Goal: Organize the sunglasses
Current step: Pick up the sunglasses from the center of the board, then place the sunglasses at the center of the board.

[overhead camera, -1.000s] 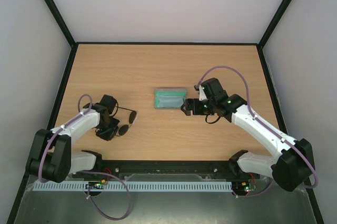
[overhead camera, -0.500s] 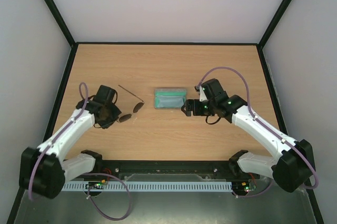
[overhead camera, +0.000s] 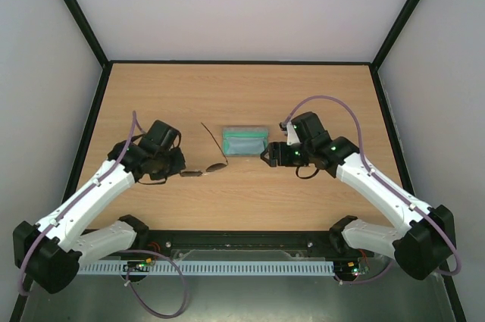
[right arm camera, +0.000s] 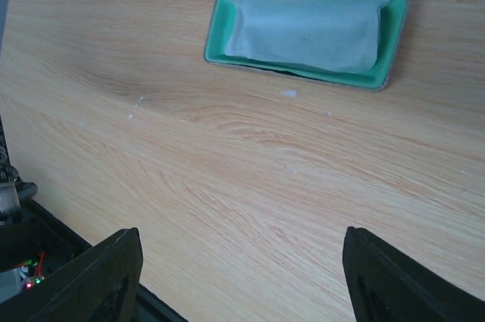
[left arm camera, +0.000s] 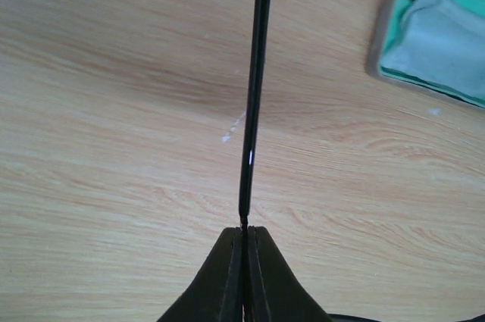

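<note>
The single pair of sunglasses (overhead camera: 215, 167) sits left of the counter's centre, a little toward the near edge, with its two dark lenses side by side and one slim temple arm (left arm camera: 255, 110) reaching away toward the far edge. The left gripper (left arm camera: 244, 232) is pressed together on the near end of the other black temple arm, pinching it between the fingertips with no gap visible. From the overhead view this gripper (overhead camera: 179, 167) lies just beside the left lens. Whether the frame rests on the wood or is lifted off it cannot be told. Just right of the sunglasses, about mid-counter (overhead camera: 227, 87), lies one open case (overhead camera: 245, 142) with a green lining. One pale cloth (right arm camera: 307, 25) is spread inside it. The right gripper (overhead camera: 266, 157) hovers just beside the case's right end, on the side toward the near edge. Its fingers (right arm camera: 102, 280) are spread wide, touching neither the case nor the cloth, with bare wood between them in the wrist view.
</note>
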Available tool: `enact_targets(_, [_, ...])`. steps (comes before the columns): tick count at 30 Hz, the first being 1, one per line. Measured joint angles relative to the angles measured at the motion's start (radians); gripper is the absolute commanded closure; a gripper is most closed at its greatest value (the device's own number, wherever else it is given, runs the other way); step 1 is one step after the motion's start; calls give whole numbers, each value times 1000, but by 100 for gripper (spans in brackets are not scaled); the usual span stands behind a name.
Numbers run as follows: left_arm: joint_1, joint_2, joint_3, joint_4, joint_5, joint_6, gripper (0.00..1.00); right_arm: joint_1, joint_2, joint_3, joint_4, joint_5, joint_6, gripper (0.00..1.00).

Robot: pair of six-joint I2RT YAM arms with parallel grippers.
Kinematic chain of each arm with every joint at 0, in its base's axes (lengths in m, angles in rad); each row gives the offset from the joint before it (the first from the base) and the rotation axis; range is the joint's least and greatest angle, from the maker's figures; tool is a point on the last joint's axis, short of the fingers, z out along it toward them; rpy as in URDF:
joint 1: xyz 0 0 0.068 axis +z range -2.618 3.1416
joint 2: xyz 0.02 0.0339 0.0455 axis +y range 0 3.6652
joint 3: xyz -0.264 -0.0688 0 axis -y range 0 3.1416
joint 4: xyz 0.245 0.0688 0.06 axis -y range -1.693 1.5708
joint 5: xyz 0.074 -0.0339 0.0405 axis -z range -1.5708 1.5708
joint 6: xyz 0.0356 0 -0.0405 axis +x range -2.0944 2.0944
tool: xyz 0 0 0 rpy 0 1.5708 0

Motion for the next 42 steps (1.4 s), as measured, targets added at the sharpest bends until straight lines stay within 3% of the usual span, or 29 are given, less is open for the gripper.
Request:
enact_targets(9, [-113,53,75,-9,-68,47,98,93,79,152,-31,60,9,33])
enact_targets(26, [-136,56,75,0,-80,66,98,301,348,372,-90,221,13,35])
enact_targets(42, [-138,64,75,6,-76,92,98,412,386,386,-96,201,12,41])
